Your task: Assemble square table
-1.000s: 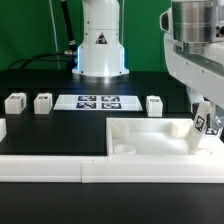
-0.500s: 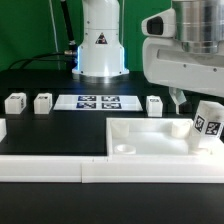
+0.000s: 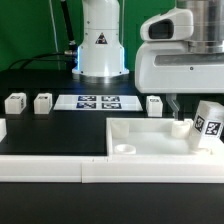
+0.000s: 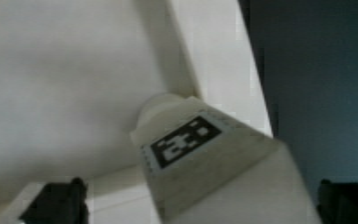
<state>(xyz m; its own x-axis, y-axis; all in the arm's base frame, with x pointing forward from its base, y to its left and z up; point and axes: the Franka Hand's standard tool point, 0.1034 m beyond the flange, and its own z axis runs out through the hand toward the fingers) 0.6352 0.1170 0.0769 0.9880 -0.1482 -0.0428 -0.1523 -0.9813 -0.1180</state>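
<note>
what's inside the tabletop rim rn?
In the tabletop: a near socket, two far sockets, bare floor between. A tilted leg at the exterior view's right rim covers whatever lies beneath it.

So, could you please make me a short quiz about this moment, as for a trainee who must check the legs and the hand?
1. Count: how many small legs stand in one row with the marker board?
2. Choose: the tagged leg at the tabletop's corner is A) upright, B) tilted, C) lying on the marker board.
3. True or false: the hand is shut on that tagged leg.
Key: 1) three; 2) B; 3) false, its fingers are spread wide apart.
</note>
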